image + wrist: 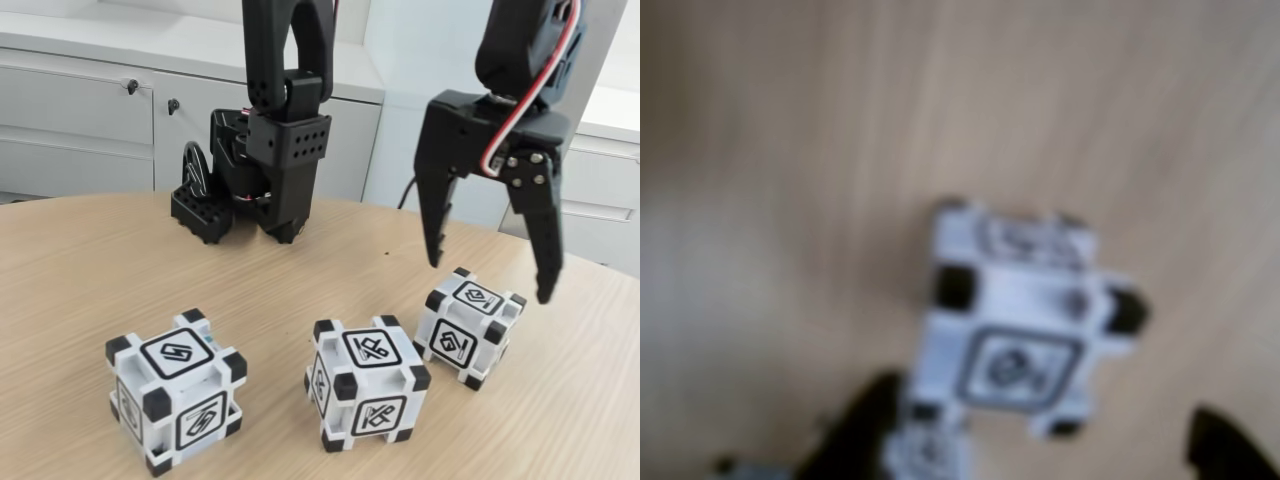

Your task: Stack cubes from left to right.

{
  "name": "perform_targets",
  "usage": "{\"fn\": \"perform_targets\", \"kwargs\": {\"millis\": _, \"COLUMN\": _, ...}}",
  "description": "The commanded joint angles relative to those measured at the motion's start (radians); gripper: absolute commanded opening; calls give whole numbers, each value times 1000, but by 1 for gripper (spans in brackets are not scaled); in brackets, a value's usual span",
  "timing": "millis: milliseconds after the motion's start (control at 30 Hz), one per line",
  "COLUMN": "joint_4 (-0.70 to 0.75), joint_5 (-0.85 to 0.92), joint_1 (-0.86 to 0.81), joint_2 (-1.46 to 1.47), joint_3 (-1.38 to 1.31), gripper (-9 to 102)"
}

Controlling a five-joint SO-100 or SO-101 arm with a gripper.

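On the table (80, 260) we see three cubes apart in a row. The gripper (490, 283) hangs spread wide over the right cube (470, 325). We should lower it with fingers square to two opposite faces, then close.

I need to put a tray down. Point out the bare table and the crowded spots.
Bare wood lies left of the left cube and between the cubes and the arm base. It is crowded at the right cube, under the open gripper, close beside the middle cube.
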State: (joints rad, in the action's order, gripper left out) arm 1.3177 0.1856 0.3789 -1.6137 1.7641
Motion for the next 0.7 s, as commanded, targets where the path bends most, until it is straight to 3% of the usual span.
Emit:
{"fn": "perform_targets", "kwargs": {"millis": 0, "joint_4": -38, "joint_5": -17, "joint_1": -11, "joint_2": 2, "joint_3": -31, "gripper": 31}}
{"fn": "perform_targets", "kwargs": {"millis": 667, "joint_4": -35, "joint_5": -77, "joint_1": -6, "joint_2": -25, "joint_3": -41, "gripper": 31}}
